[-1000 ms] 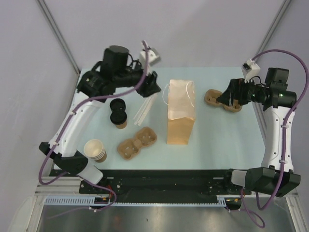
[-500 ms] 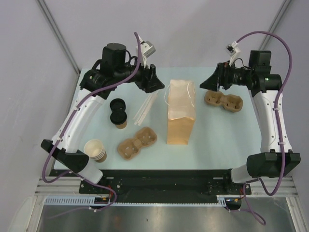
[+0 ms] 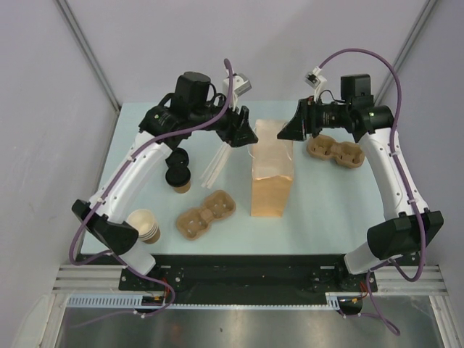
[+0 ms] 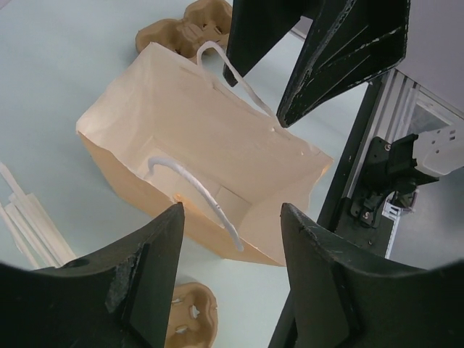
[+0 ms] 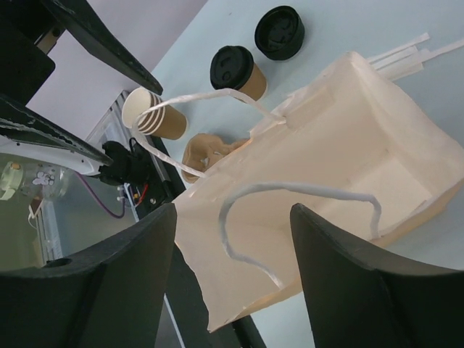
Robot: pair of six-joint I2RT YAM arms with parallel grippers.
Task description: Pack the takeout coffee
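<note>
The left claw (image 4: 230, 212) and right claw (image 5: 232, 212) are apart and empty, so each should softly pinch one white paper loop handle (image 4: 197, 191) of the tall tan paper bag (image 3: 272, 177) without tipping it.

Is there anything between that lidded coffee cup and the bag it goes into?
Only flat white sticks lie on the table between the lidded cup and the paper bag. The bag stands open, though a handle leans over its mouth.

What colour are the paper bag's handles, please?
The handles are white, clearest in the right wrist view.
</note>
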